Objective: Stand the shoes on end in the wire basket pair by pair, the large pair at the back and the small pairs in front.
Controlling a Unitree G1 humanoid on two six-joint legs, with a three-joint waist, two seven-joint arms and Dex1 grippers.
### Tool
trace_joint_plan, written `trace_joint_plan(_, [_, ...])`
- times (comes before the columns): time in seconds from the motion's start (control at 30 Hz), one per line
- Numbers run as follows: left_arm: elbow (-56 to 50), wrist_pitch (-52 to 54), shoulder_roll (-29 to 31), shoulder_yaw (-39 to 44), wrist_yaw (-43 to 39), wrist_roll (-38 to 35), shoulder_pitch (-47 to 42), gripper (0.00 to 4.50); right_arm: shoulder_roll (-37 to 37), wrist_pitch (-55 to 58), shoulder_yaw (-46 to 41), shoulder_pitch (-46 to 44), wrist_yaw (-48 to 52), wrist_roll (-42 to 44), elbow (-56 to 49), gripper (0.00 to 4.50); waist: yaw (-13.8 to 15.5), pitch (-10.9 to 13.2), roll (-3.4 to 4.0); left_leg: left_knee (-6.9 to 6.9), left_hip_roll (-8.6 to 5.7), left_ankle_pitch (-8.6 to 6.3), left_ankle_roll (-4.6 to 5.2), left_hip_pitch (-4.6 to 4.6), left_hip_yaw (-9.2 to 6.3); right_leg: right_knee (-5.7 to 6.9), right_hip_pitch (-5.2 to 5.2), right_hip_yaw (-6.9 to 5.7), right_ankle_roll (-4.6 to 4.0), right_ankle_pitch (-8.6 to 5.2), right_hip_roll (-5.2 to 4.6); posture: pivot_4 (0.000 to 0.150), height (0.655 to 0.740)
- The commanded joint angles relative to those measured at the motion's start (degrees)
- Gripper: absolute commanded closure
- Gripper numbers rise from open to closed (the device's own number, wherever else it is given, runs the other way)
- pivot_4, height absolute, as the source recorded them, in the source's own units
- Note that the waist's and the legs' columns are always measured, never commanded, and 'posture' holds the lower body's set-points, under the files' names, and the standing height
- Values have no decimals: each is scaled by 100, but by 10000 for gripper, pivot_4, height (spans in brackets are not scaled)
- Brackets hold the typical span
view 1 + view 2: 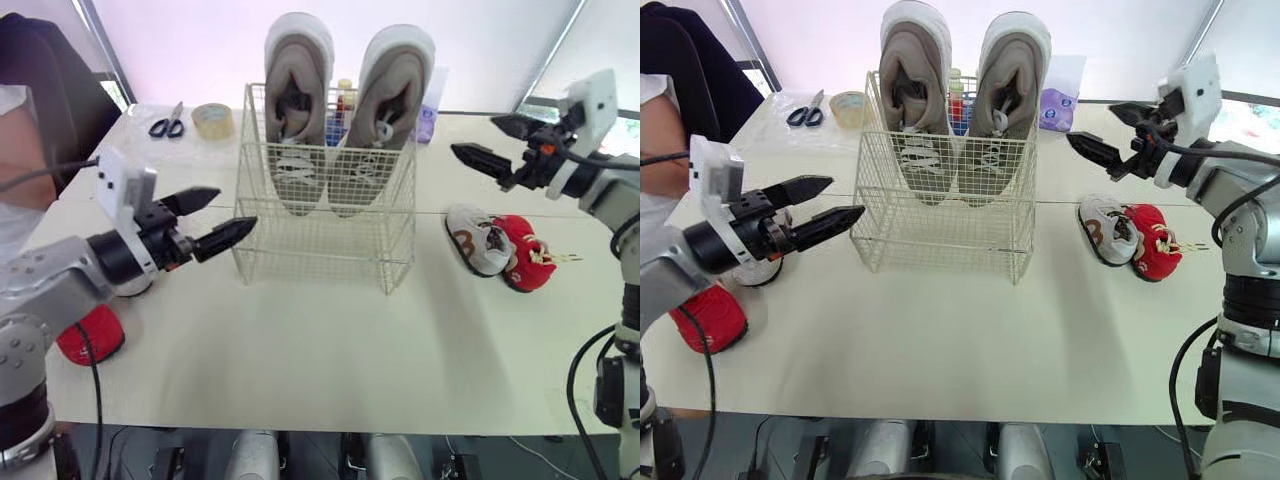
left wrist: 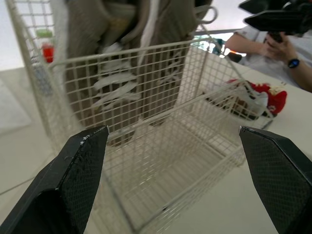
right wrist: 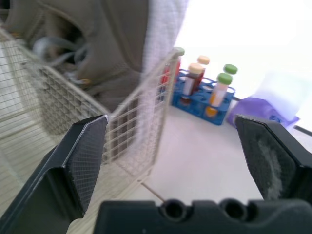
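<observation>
While two large grey shoes [image 1: 299, 120] stand on end at the back of the wire basket [image 1: 320, 240], one white small shoe [image 1: 478, 238] and one red small shoe [image 1: 528, 262] lie touching just right of it. The left gripper [image 1: 237, 208] and right gripper [image 1: 472, 136] flank it, both spread wide and empty.

One wire basket [image 1: 325, 250] holds two large grey shoes [image 1: 298, 120]. Four small shoes lie on the surface [image 1: 330, 350]: two red shoes [image 1: 527, 262], two white shoes [image 1: 478, 238]. One scissors [image 1: 165, 125], one tape roll [image 1: 213, 119].
</observation>
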Motion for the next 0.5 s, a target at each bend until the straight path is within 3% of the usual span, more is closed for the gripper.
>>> trace_joint_plan(0.03, [-340, 274, 87, -139, 372, -769, 261, 1070, 396, -61, -977, 160, -951, 151, -88, 0, -30, -3, 5, 0, 0, 0, 0, 2, 0, 0, 2, 1, 0, 0, 0, 1500, 7357])
trace_joint_plan(0.13, [-595, 173, 17, -445, 550, -930, 515, 1070, 882, 127, -1474, 461, -1541, 386, -88, 0, -39, -5, 17, -2, 2, 2, -2, 10, 5, 6, 0, 7, 0, 0, 5, 1500, 7357])
trace_joint_plan(0.27, [-903, -89, -337, -816, 860, -1360, 888, 1070, 1133, -178, -1358, 1551, -1566, 177, -900, 0, -30, -13, 31, -8, 6, 5, -9, 18, 1, 7, 6, 7, -2, 0, 12, 1500, 7357])
trace_joint_plan(0.37, [-1172, -139, -199, -1173, 607, -1160, 1189, 1070, 1277, -222, -1394, 2414, -1659, 144, -1529, 0, -25, -16, 46, -13, 4, 3, -6, 20, 3, 5, 7, 10, -1, -1, 10, 1500, 7357])
trace_joint_plan(0.5, [-1200, -324, -145, -1337, 650, -1415, 1160, 1070, 1416, -375, -1360, 3284, -1676, 35, -1893, 0, -24, -29, 62, -12, 2, -13, 20, 23, 3, 4, 8, 11, -2, -1, 11, 1500, 7357])
